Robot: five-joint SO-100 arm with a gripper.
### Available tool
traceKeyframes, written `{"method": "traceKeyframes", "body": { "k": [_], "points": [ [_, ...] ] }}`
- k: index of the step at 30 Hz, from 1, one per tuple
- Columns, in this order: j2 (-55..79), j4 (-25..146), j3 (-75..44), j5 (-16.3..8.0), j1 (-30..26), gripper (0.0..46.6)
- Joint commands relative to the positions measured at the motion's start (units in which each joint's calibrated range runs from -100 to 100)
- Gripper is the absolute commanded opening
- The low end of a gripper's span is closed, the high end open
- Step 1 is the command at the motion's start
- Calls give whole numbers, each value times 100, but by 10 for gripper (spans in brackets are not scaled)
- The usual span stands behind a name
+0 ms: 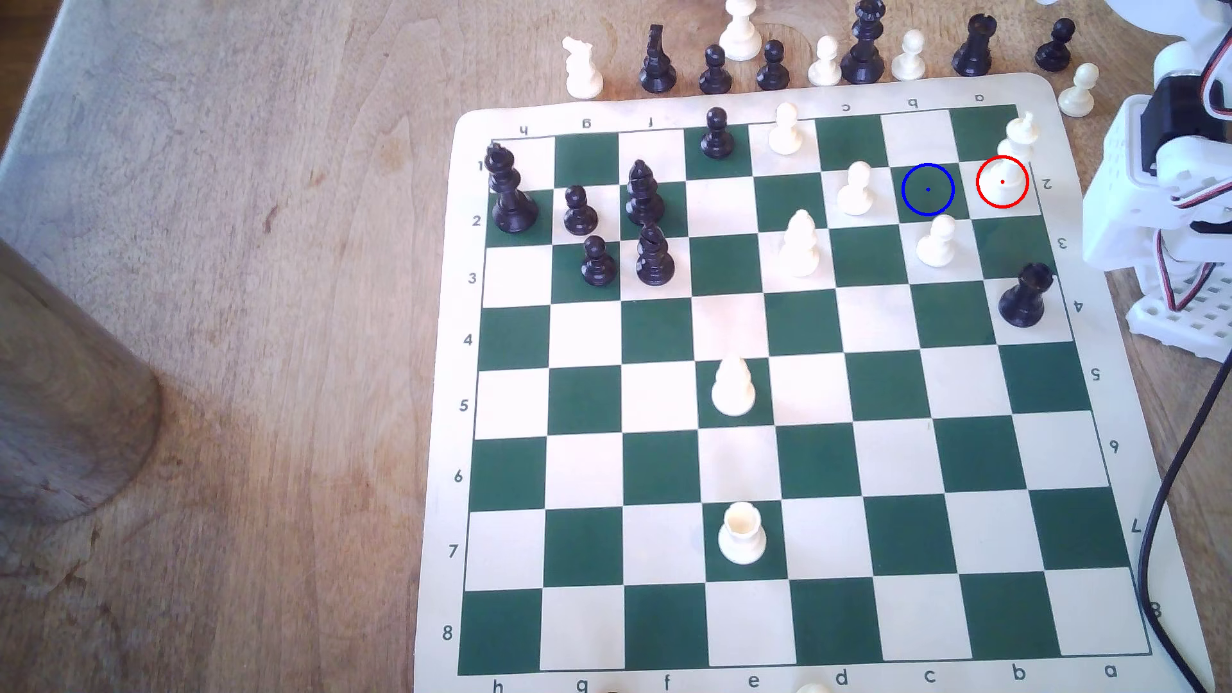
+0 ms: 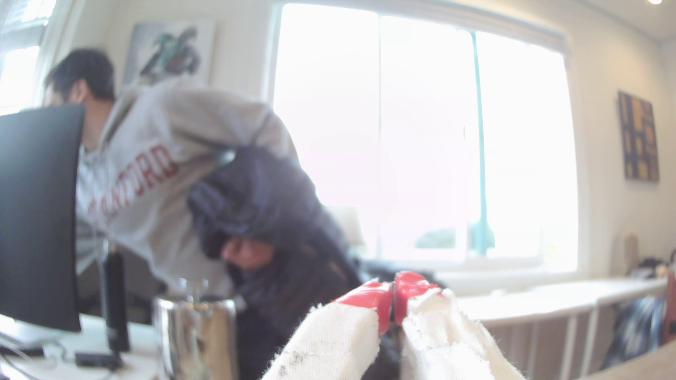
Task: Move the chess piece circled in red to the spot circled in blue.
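Wooden counter (image 1: 233, 333), approach not yet begun: my tool (image 2: 393, 296) points into the room, red tips pressed together, empty.
Next I must open it, descend on the king (image 1: 1013, 150), then shift it toward 9 o'clock onto the blue-circled square (image 1: 928, 190).

The blue-circled square (image 1: 927, 189) stands bare — white pawns (image 1: 855, 190) flank it closely.

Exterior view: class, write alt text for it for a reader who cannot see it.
A green-and-cream chessboard lies on a wooden table with a white king circled in red near its far right corner, and a blue circle on the empty green square just left of it. Captured pieces line the far edge; a white robot arm stands at the right.
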Motion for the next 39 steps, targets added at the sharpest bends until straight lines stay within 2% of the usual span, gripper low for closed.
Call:
{"method": "traceKeyframes", "body": {
  "k": [1,7,14,23,26,28,29,31,36,39],
  "points": [
    [-28,-285,-60,527,283,2],
    [184,1329,-1773,537,589,2],
    [396,3696,-3623,503,1308,2],
    [812,5366,-4901,498,1551,2],
    [974,6308,-5119,523,1957,5],
    [1076,6751,-5037,415,2075,5],
    [1076,6849,-4974,230,2145,7],
    [1059,7029,-4892,10,2145,25],
    [2714,9347,-6243,-29,2239,27],
    [2858,9691,-6171,-147,2208,63]
  ]
}}
